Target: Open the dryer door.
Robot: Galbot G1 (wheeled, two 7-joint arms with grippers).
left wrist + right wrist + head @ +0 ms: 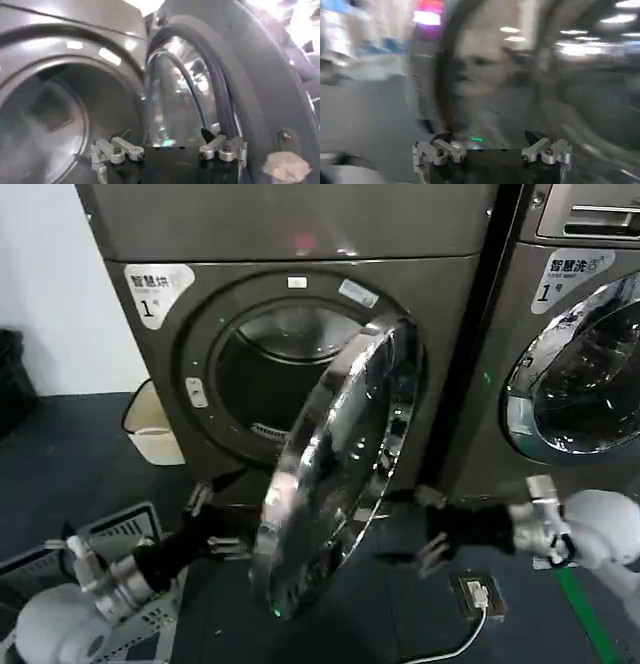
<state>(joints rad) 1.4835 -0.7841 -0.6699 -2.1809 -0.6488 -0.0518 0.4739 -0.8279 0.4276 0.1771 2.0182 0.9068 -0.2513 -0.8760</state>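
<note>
Dryer door (335, 469) stands swung well out from the dryer (290, 334), its chrome ring edge-on to us and its lower rim hanging in front of the machine's base; we take this door as our landmark. Far to its left we see one cream bin (152, 429) against the dryer's lower corner, and one grey slatted basket (120, 529) on the dark floor. Just left of the door our left gripper (215, 529) reaches toward the lower rim with its fingers spread apart, holding nothing; from its wrist we look past those fingers at the door's glass bulge (175, 100) and pale inner rim, with the drum mouth (285, 369) uncovered behind. Just right of the door our right gripper (432, 529) hovers near the chrome face, fingers also apart and empty. Below it lies one small grey box with a white cable (478, 596). Farther right stands one second machine (575, 334) with its own round chrome door shut. We count two machines, two grippers, one open door.
</note>
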